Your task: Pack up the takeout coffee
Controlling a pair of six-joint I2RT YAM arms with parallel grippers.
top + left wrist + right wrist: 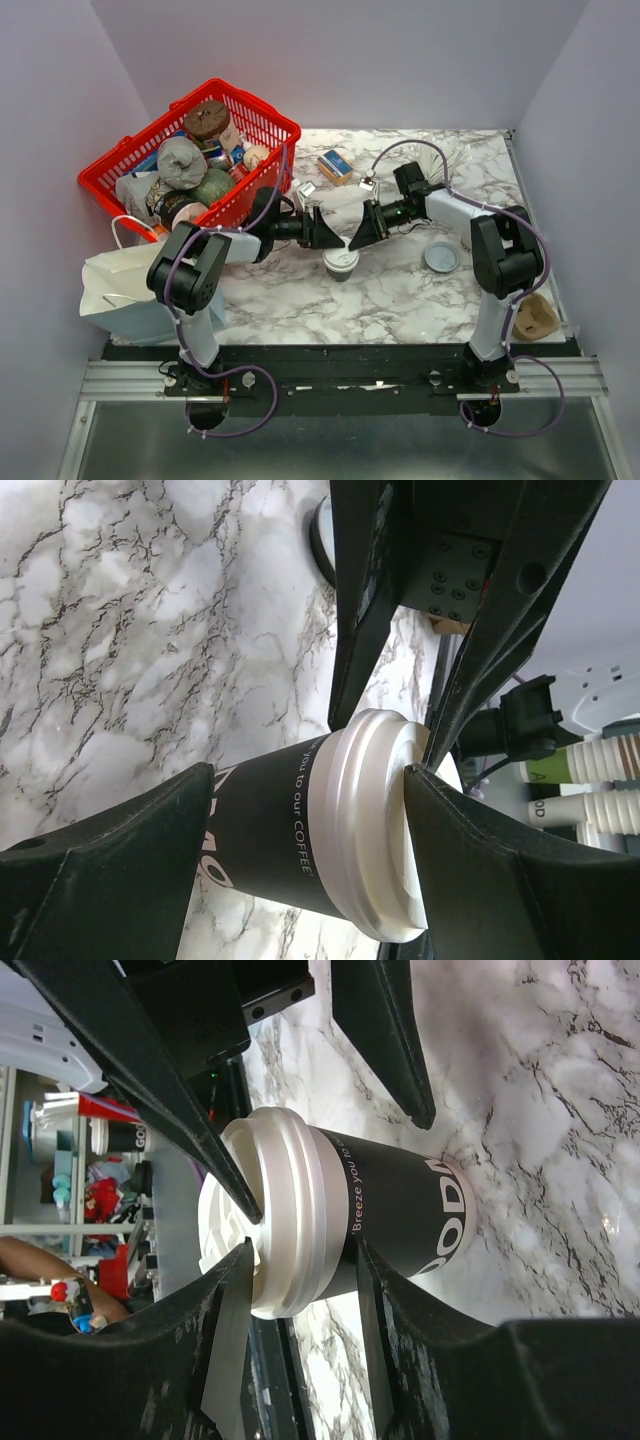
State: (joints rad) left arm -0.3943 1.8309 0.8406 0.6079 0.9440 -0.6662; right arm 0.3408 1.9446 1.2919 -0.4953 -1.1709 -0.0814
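The takeout coffee (341, 263), a black cup with a white lid, stands upright on the marble table (400, 300) between the two arms. My left gripper (332, 238) comes in from the left and is open wide. In the left wrist view its upper fingertip (412, 777) rests on the lid top, and the lower finger sits beside the cup's base. My right gripper (356, 238) comes in from the right. In the right wrist view its jaws (303, 1248) bracket the lid rim, one tip on the lid top, the other against the body just under the lid.
A red basket (275, 118) full of groceries stands at the back left, with a white paper bag (120, 285) in front of it. A loose lid disc (441, 257) lies right of the cup. A small box (336, 165) sits behind, and a brown cardboard piece (535, 318) at the right edge.
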